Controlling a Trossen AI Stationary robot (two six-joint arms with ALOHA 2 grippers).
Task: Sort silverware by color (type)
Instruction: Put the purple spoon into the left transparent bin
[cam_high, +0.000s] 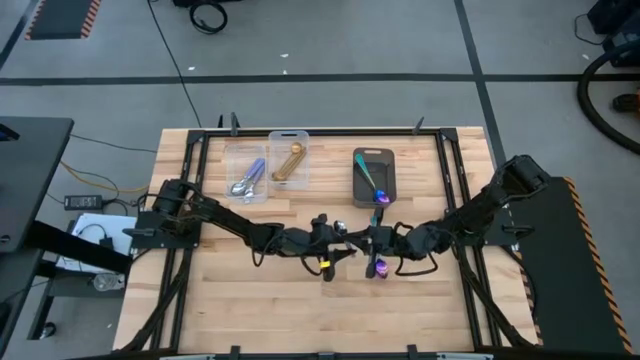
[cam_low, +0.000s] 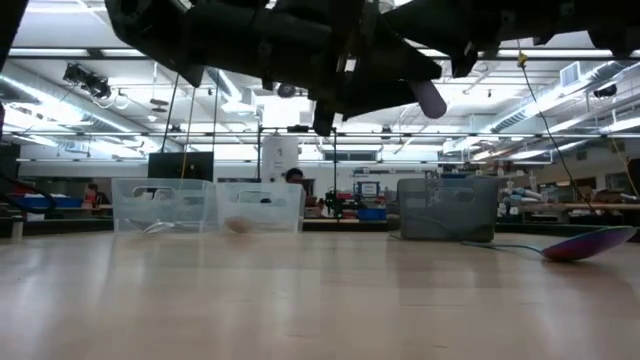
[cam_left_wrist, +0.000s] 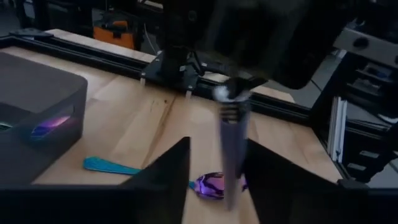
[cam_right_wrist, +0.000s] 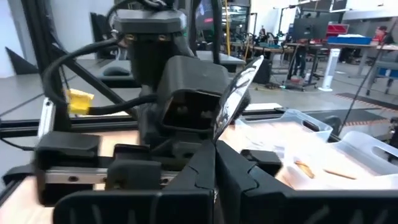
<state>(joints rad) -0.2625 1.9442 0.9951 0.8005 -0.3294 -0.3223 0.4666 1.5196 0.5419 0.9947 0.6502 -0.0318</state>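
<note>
right claw (cam_right_wrist: 214, 163) clamps silver spoon (cam_right_wrist: 236, 93), bowl up | left claw (cam_left_wrist: 214, 171) parted around its lavender handle (cam_left_wrist: 231, 149)

Wooden butcher-block bench (cam_high: 300, 300) within a black metal frame (cam_high: 330, 131), standing on a grey concrete floor (cam_high: 330, 40) marked with dark tape lines; a black cable (cam_high: 175, 55) runs across the floor beyond the bench's far-left corner, and a power strip (cam_high: 88, 202) lies just beside its left edge. Beyond the bench's far side: an open workshop hall with long ceiling strip lights (cam_low: 90, 52), a dark monitor (cam_low: 180, 165), cluttered distant work tables (cam_right_wrist: 354, 40), and a person (cam_low: 93, 193) far off.
</note>
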